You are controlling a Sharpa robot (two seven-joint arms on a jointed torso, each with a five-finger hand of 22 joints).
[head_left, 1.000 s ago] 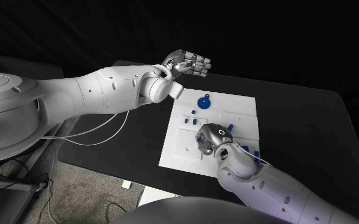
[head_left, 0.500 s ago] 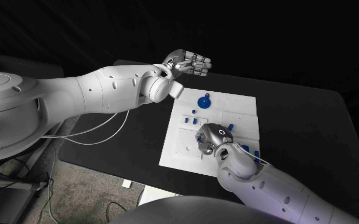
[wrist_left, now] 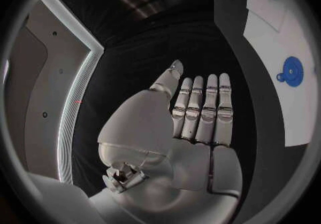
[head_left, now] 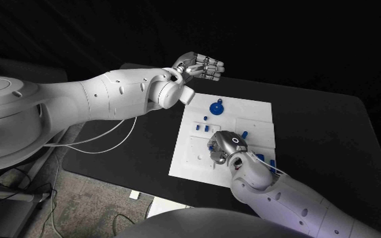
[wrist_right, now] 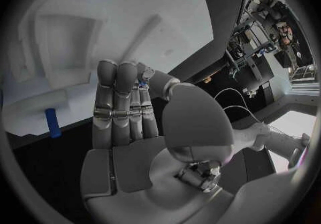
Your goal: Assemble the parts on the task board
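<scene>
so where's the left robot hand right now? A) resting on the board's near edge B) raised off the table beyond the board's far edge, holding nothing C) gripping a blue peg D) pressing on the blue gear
B: the left robot hand is up beyond the far edge of the task board, and the left wrist view shows its fingers straight and together with nothing in them, the blue gear well apart from it.

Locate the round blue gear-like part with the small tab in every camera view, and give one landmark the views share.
Head view: the round blue gear-like part lies on the far portion of the white task board, beyond the right hand.
Left wrist view: the same part sits on the white board near the circle's rim, past the left hand.
Right wrist view: not in it.
Shared landmark: the white task board.
</scene>
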